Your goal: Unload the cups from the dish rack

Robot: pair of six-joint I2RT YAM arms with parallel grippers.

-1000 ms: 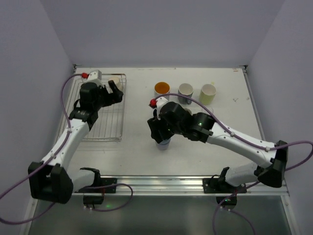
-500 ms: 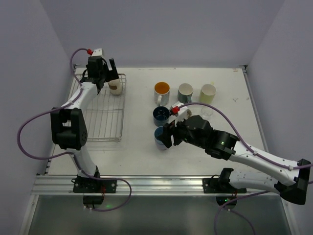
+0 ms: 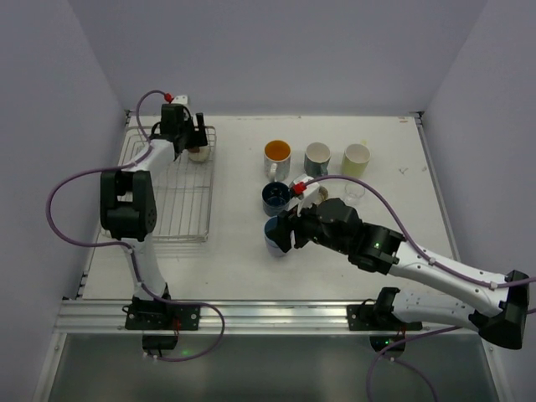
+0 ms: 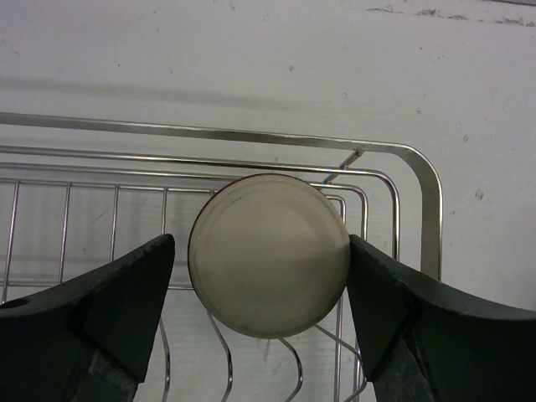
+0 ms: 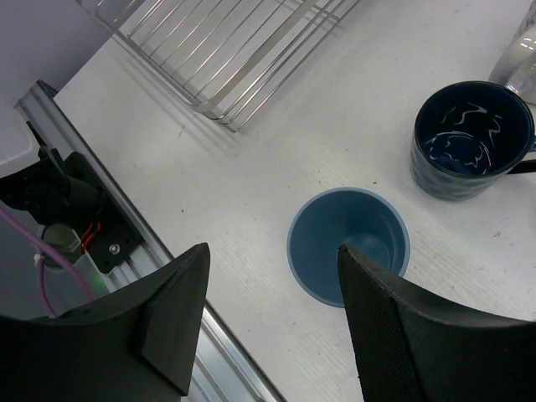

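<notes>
Nearest the bases, the right claw (image 5: 275, 251) is hanging partly open over the light blue cup (image 5: 347, 244), which is standing upright on the white table (image 5: 251, 176). The claw is partly covering the cup's rim in the wrist view. A sideways pull-away here is risking a tip-over, or a knock into the navy mug (image 5: 469, 138) just beside it.

Farther off, the left claw (image 4: 260, 243) is running the bigger risk. Closing off-centre could be pushing the beige cup (image 4: 268, 251) against the wires of the dish rack (image 4: 423, 193), or catching a wire instead.

The light blue cup is sitting just below the right claw, a little to one side, released. The beige cup is resting base-up in the rack's far right corner, squarely between the left claw's spread jaws, not yet gripped.
</notes>
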